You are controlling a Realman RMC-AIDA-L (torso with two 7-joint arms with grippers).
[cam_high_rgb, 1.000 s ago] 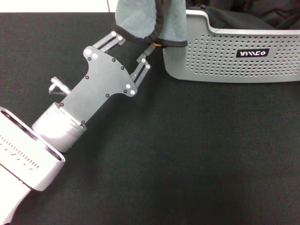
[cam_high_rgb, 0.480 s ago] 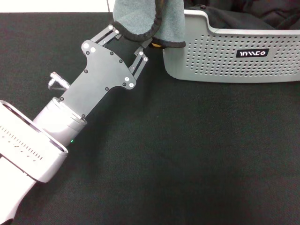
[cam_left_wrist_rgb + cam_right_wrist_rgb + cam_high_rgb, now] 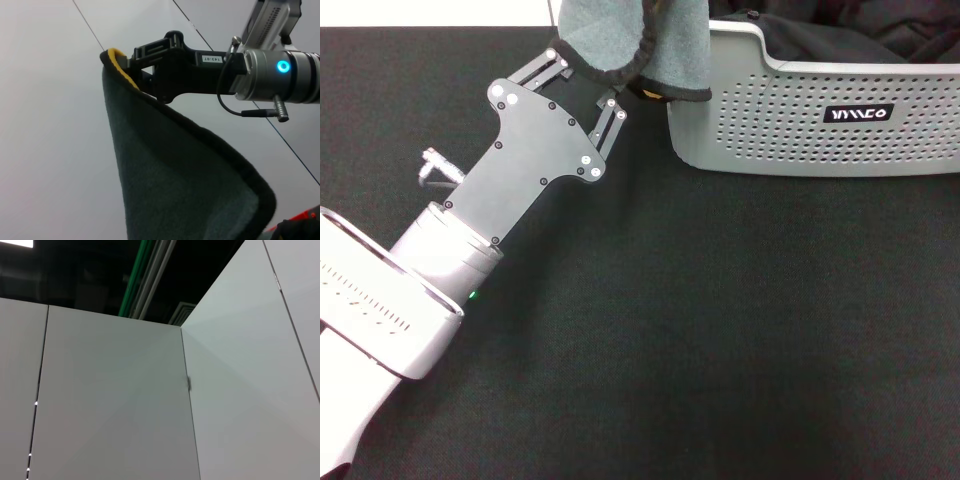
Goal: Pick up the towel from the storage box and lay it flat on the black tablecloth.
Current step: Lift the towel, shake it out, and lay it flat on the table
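The towel (image 3: 610,35) hangs grey-teal side out at the far edge, just left of the storage box (image 3: 800,130), above the black tablecloth (image 3: 700,330). An orange bit shows at its lower hem. My left gripper (image 3: 588,82) reaches up from the left; its finger links are spread apart and its tips are hidden under the towel's lower edge. In the left wrist view the towel (image 3: 170,170) hangs from its yellow-backed corner, pinched by my right gripper (image 3: 142,75) high above. The right gripper is out of the head view.
The storage box holds dark black fabric (image 3: 850,35) and stands at the far right. The left arm's grey body (image 3: 390,300) lies across the near left of the cloth. The right wrist view shows only walls and ceiling.
My left gripper has moved farther away and a little left, further under the hanging towel. The towel's lower edge has shifted slightly up and left.
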